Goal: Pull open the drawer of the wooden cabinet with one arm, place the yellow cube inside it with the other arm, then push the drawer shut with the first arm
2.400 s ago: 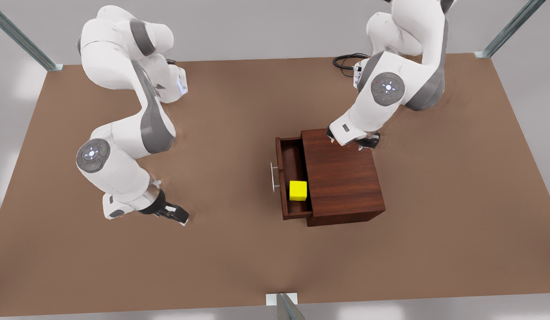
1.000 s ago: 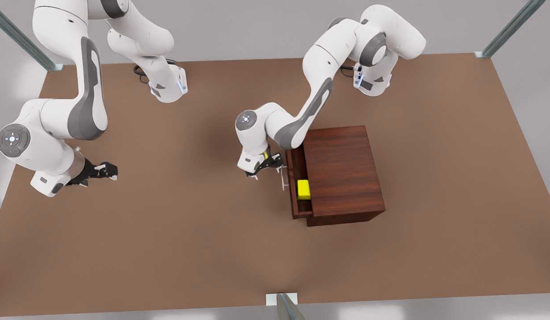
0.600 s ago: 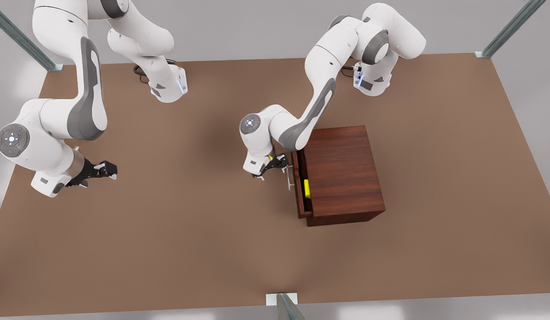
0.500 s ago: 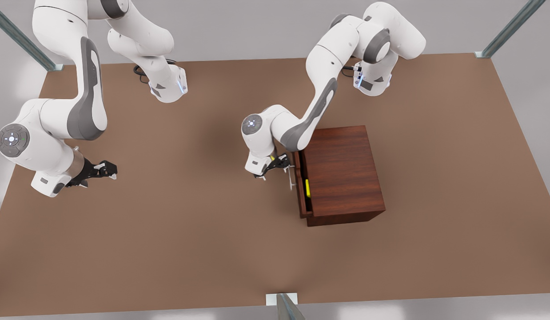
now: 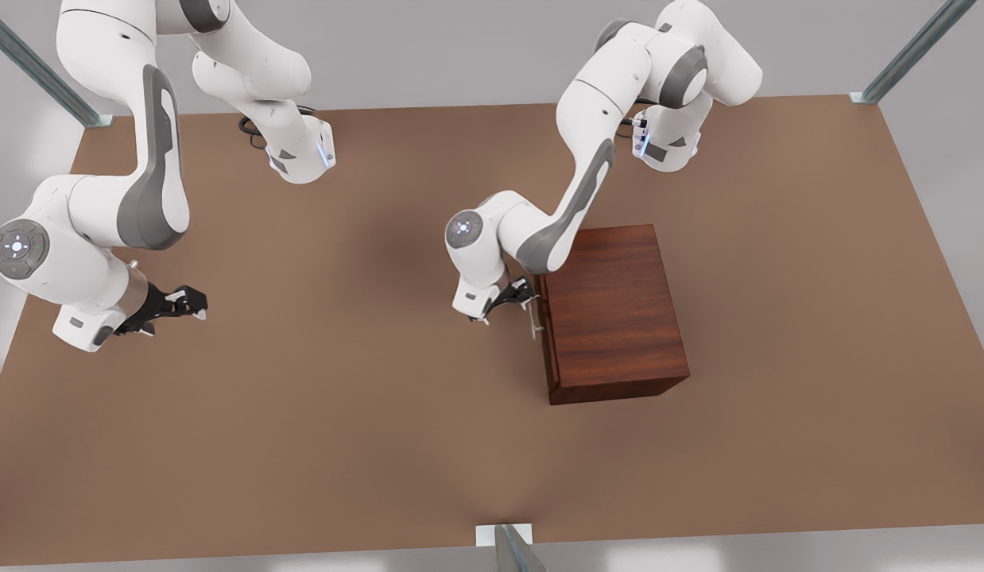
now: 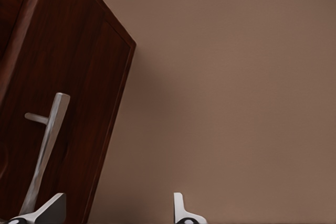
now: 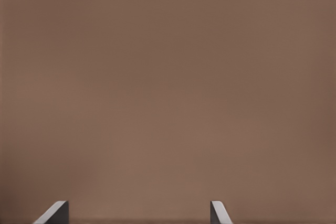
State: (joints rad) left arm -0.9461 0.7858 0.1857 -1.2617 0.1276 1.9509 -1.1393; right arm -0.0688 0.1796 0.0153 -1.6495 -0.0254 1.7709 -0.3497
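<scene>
1. No brand, label or readable writing shows on the arms, the furniture or the table.
2. The wooden cabinet (image 5: pixel 611 314) stands on the brown table (image 5: pixel 381 445), right of centre in the front view. Its drawer (image 5: pixel 545 334) is pushed in, the front flush with the cabinet face.
3. The left gripper (image 5: pixel 514 302) sits just beside the drawer front at the silver bar handle (image 5: pixel 532 318). In the left wrist view its fingertips (image 6: pixel 181 211) stand apart, one of them (image 6: pixel 50 208) at the end of the handle (image 6: pixel 44 150); they grip nothing.
4. The right gripper (image 5: pixel 182 302) waits well apart from the cabinet, at the front view's left, high over bare table. Its fingertips (image 7: pixel 58 211) are spread and empty.
5. Half a second ago the drawer stood slightly out and a sliver of the yellow cube showed inside. Now the drawer is closed with the cube hidden within, and the left gripper has moved closer to the cabinet. The right arm has barely shifted.
6. The table top is plain matte brown. Grey walls surround it, with metal frame posts (image 5: pixel 31 67) at the corners.
</scene>
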